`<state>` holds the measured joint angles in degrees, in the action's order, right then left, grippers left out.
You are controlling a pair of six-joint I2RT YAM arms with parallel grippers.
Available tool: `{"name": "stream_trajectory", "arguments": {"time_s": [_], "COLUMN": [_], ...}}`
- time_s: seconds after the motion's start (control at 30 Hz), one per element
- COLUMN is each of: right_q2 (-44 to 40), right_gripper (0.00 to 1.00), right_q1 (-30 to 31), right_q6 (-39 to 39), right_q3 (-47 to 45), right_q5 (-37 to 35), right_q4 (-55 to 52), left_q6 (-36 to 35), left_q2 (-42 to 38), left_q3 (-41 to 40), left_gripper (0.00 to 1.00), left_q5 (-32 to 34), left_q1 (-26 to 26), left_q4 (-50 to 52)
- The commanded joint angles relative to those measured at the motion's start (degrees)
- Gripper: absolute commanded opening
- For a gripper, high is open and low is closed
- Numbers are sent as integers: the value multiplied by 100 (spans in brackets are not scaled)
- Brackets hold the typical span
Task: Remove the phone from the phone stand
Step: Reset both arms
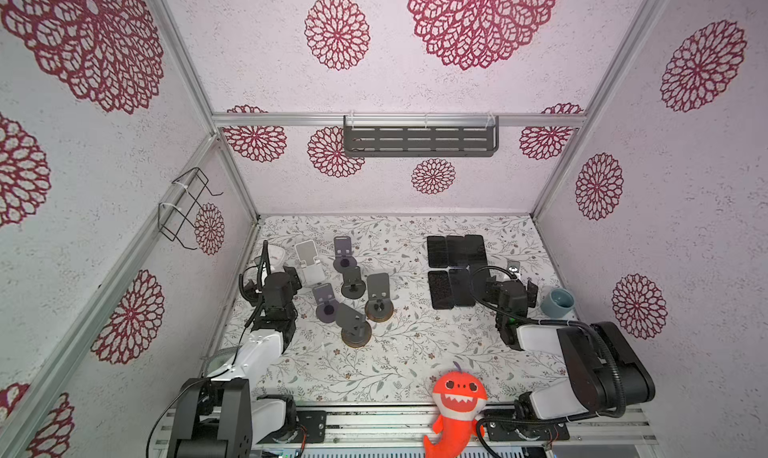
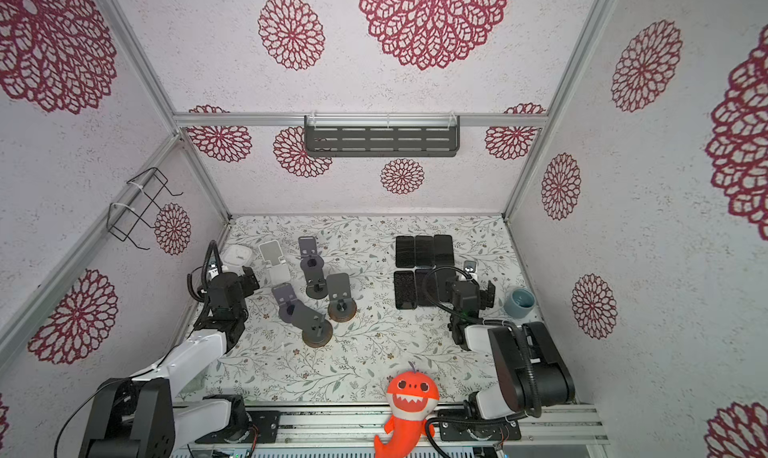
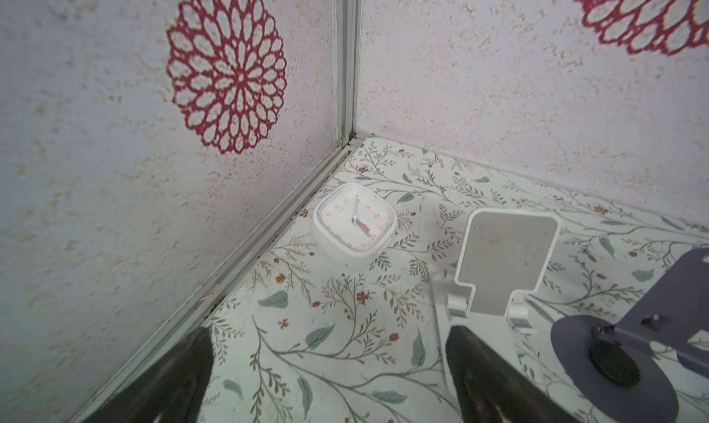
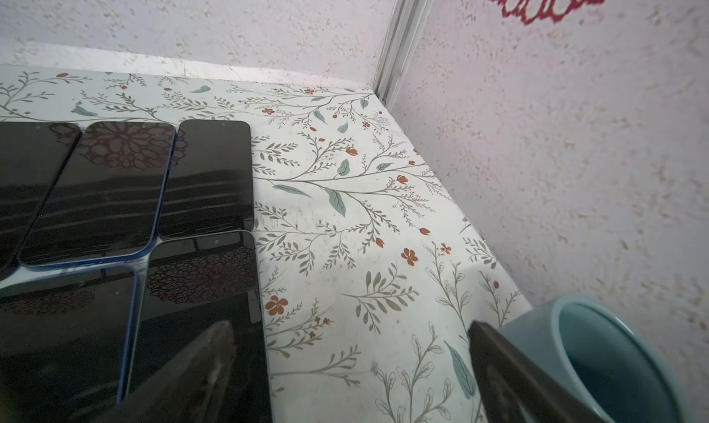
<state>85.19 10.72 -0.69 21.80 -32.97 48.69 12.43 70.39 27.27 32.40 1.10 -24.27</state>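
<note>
Right wrist view is showing the phones (image 4: 103, 194) lying flat in two rows on the right half of the floral-printed table (image 4: 345, 210). They are glossy black glass slabs with rounded corners, one edged in blue, packed side by side; none is sitting on a stand. The right gripper (image 4: 351, 327) is hovering by them with its dark jaws spread wide and gripping nothing, one finger (image 4: 199, 363) hanging over the nearest phone, the other just beside a glazed blue-grey cup (image 4: 598, 359).

In both top views the phone stands (image 1: 353, 287) are clustering on the left half, well apart from the phones: matte grey plates on round bases, all empty. In the left wrist view a white plastic stand (image 3: 502, 263) with a grey pad is leaning its back plate near a rounded-square white clock (image 3: 355, 225) in the corner. The left gripper (image 3: 330, 336) is hanging there, jaws wide, empty. A fuzzy orange shark plush (image 1: 457, 397) is sitting at the front edge.
</note>
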Motion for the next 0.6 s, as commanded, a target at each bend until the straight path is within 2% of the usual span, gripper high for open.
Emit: {"name": "stream_trajectory", "arguments": {"time_s": [0.0,0.27,0.57], "right_q2": [109,70,25], "right_gripper": [99,99,99], "right_q1": [-44,-128,-278], "right_q6": [-149,-109,-26], "right_q3": [-91,-436,-498], "right_q5": [-121,93,476], "right_q4": [930,1481,1508], "left_q6": [-262,-356,-518], "left_q2": [319,948,1255], "left_q3": [-105,-239,296], "left_gripper": [98,98,98], "left_q5": [-102,-272,-806], "left_q1": [-75,-128,-211], "left_q4": [-896,-1582,-832]}}
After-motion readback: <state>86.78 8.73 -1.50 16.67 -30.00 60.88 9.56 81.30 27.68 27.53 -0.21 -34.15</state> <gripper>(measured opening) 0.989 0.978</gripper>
